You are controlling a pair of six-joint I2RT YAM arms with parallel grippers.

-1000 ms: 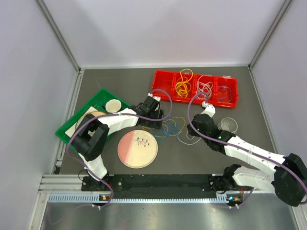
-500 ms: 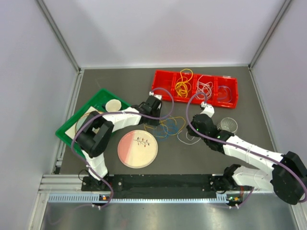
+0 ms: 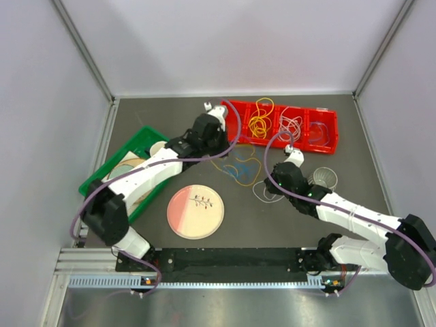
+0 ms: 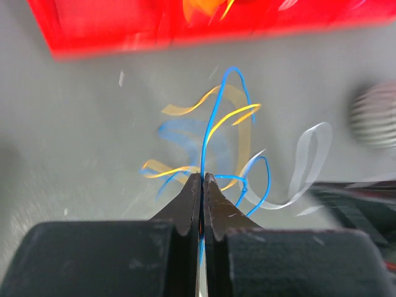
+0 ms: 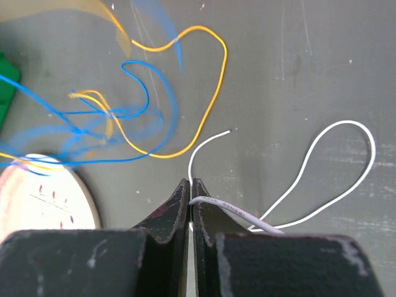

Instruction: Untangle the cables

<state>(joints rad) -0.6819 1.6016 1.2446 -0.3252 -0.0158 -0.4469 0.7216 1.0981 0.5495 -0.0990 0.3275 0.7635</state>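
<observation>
Hard to make out: the left wrist view is smeared. The loops show double there, and a ribbed cup (image 4: pixel 374 114) at its right edge is only a grey blur.
Covered: the left arm lies over part of the green tray (image 3: pixel 102 180) and the left end of the red bin (image 3: pixel 320 109); what sits in that end compartment cannot be told.
Red bin: yellow loops in one compartment, pale loops in the next, bluish ones at the right end.
Green tray: pale round discs, partly under the arm.
Cables (image 3: pixel 238 167): loose on the grey table, between the red bin and the plate (image 3: pixel 195 211).
Left gripper (image 4: pixel 202 176): jaws together, pinching the blue cable (image 4: pixel 213 117), which rises from the tips; the yellow cable (image 4: pixel 232 117) crosses it.
Right gripper (image 5: pixel 190 182): jaws together on the white cable (image 5: pixel 226 207), low over the table.
</observation>
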